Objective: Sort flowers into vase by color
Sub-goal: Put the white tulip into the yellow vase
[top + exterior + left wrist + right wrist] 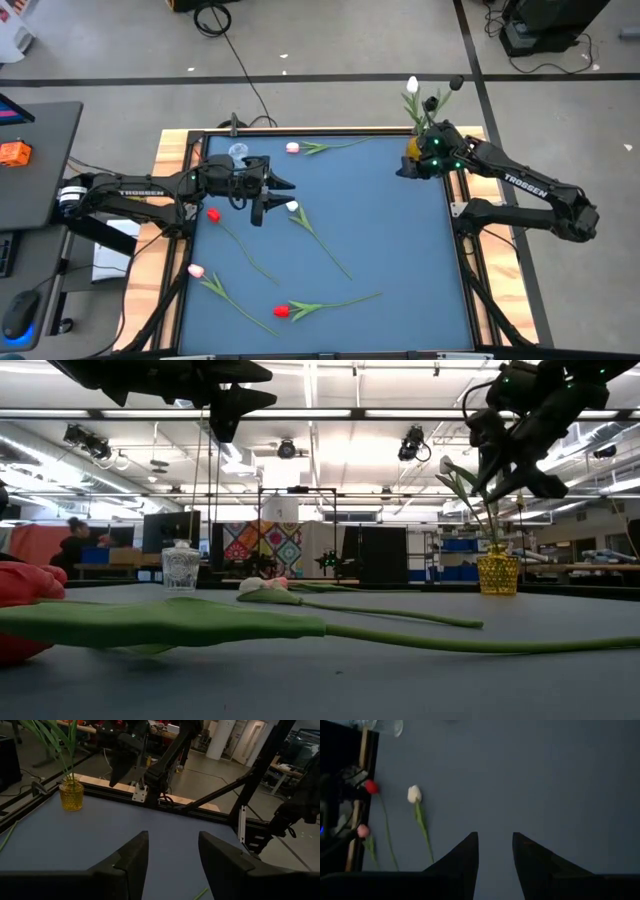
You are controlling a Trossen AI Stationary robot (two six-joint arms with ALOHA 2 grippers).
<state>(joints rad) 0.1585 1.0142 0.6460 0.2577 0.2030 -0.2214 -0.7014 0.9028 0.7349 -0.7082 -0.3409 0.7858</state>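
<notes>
Five tulips lie flat on the blue mat: a pink one (292, 148) near the far edge, a white one (292, 207), a red one (213, 214), a pink one (196, 270) and a red one (282, 311) near the near edge. A yellow vase (414, 149) at the far right corner holds a white tulip (412, 85) and two black ones (456, 83). A clear glass vase (238, 152) stands far left. My left gripper (272, 200) hovers open above the white tulip's head. My right gripper (403, 168) is open, raised beside the yellow vase.
Black metal rails and a wooden border (170, 150) frame the mat. The mat's right part (400, 240) holds no flowers. In the low view, the near red tulip (20, 610) and its leaf fill the foreground. A person (75, 540) sits far behind the table.
</notes>
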